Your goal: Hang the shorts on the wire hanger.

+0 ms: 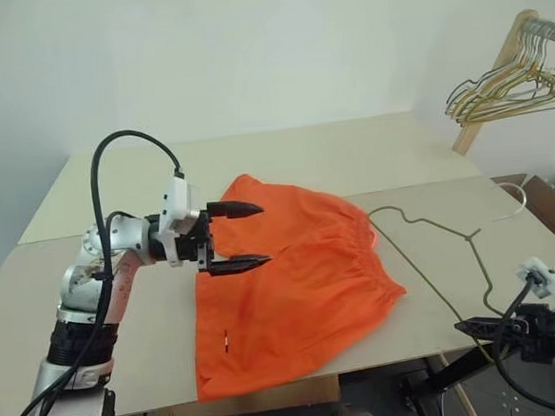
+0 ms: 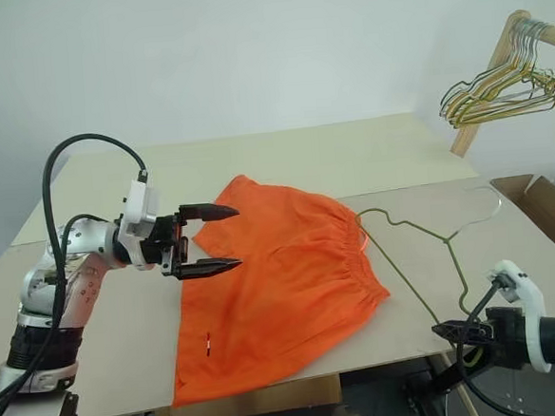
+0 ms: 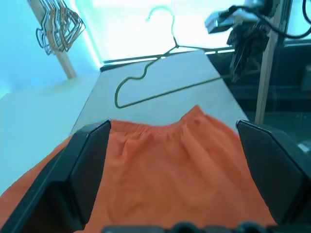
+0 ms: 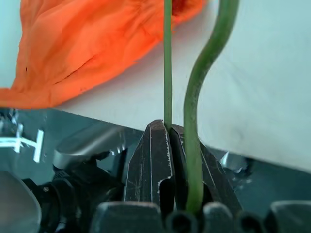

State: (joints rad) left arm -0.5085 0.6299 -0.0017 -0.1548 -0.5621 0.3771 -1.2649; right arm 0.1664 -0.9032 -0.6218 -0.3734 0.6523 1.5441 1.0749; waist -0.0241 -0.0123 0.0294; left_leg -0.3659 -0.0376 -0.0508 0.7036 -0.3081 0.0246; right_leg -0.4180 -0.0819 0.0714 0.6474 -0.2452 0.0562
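Shorts (image 1: 297,283) flat, left claw (image 1: 238,236) wide open, right claw (image 4: 167,141) pinching wire hanger (image 1: 433,254)

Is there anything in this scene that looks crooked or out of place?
Yes. The wire hanger lies askew beside the shorts, one corner past the table edge, pinched in the shut right gripper. The shorts lie rumpled and slanted.

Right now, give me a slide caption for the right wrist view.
Right gripper shut on the wire hanger at the table edge, orange shorts lying beyond.
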